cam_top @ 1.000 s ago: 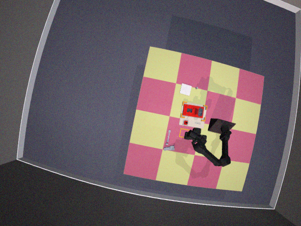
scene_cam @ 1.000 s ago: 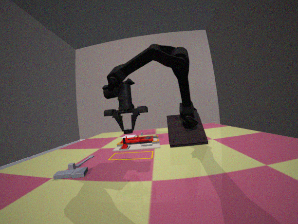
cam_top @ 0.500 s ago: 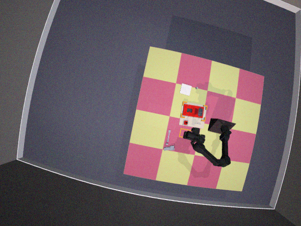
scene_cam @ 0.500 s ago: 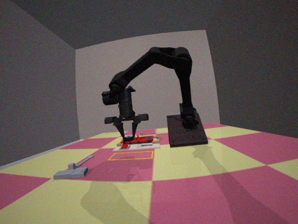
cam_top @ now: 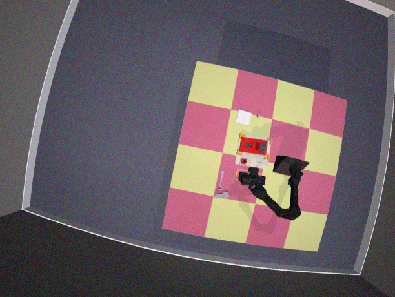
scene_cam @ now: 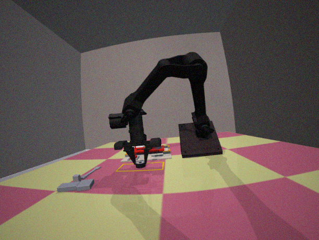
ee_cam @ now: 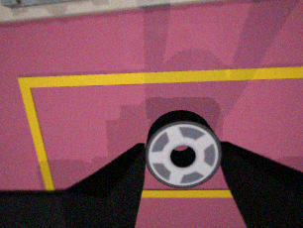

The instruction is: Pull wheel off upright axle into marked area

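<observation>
Top view: the gripper sits over the yellow-outlined marked area, just beside the near edge of the white board that carries a red module. The wheel is hidden beneath the gripper body in this view. A grey tool lies on the table off to one side of the gripper, apart from it.

Exterior view: the gripper points straight down, fingertips low over the marked area. The wheel is a dark shape between the fingertips; whether it touches the table cannot be told. The board lies just behind the gripper; the grey tool lies well apart from it.

Wrist view: the wheel is clamped between the two black fingers, which press its tread from either side. Its hub face and bore point toward the camera, so its axis runs parallel to the fingers and stands upright. The wheel lies over the marked area, just inside the near yellow line.
</observation>
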{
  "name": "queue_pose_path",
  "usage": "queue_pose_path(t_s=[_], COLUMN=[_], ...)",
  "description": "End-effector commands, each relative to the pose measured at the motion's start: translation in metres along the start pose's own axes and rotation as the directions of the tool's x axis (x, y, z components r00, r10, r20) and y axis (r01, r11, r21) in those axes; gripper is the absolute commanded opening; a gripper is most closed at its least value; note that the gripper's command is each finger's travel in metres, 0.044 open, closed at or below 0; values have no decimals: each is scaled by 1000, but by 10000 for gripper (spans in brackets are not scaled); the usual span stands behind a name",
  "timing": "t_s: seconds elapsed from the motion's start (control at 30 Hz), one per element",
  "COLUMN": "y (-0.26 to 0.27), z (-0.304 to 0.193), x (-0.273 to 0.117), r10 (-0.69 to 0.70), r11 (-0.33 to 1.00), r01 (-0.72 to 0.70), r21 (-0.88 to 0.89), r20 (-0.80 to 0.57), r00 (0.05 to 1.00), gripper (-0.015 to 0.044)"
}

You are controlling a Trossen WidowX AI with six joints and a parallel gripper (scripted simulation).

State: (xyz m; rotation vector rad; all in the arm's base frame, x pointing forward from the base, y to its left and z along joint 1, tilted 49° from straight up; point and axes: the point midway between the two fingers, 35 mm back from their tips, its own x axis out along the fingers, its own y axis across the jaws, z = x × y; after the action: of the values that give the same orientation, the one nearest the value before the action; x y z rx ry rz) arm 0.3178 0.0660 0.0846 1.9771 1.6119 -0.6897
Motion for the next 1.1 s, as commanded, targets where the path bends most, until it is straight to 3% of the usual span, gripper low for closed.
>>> queue_pose_path(t_s=[0.0,0.03,0.4,0.63,0.77,0.93,1.07], y=[-1,-1,0,1,0,-29,-68], z=[0,0,0,1,1,24,38], x=[6,6,0,-51,-58,-74,-97], r10=[2,2,1,1,1,3,-2], r11=[1000,1000,1000,1000,1000,1000,1000], r01=[-2,-2,-1,-1,-1,-4,2], r21=[7,7,1,7,7,16,14], r20=[-6,-6,0,-1,-3,17,9], r00=[1000,1000,1000,1000,1000,1000,1000], gripper=[0,0,289,300,300,431,440])
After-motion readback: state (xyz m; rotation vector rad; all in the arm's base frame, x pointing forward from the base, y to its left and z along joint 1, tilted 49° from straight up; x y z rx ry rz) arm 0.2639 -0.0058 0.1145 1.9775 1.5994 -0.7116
